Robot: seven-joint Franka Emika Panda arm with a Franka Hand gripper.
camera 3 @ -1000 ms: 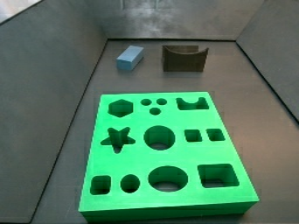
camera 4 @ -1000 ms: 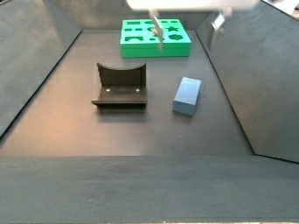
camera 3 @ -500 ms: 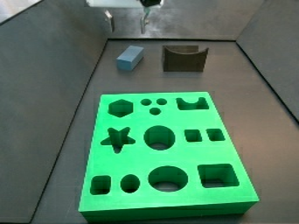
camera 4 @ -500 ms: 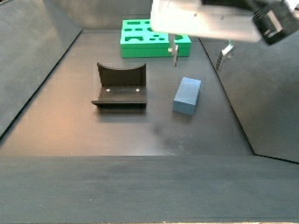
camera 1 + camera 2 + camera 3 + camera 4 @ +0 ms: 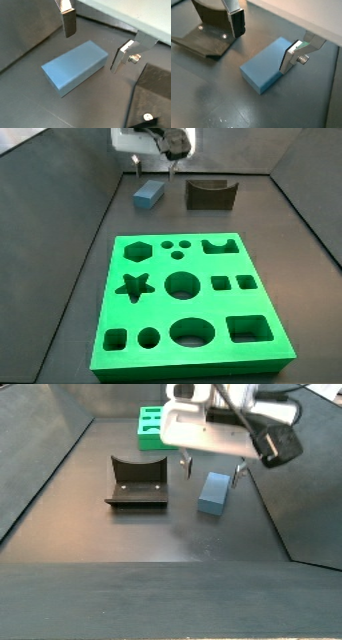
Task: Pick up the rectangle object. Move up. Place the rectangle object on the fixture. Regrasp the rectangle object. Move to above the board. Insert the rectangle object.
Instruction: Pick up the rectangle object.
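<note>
Lowered since the earlier frame, the tool (image 5: 93, 42) hung open directly above the rectangle object (image 5: 75, 67), fingers (image 5: 237, 22) straddling it, the fixture (image 5: 138, 481) beside it.

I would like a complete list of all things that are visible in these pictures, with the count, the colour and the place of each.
rectangle object: one, light blue, lying flat on the dark floor near the back wall, beside the fixture and apart from it; also seen in both wrist views.
fixture: one, dark grey-brown, on the floor near the back wall, notch upward, nothing on it.
board: one, bright green, on the floor nearer the camera in a side view; all its shaped holes are empty.
floor: one, dark grey, enclosed by grey walls.
pincer: one, silver plates with dark pads, open, above the rectangle object with one finger on each side, not touching it.
</note>
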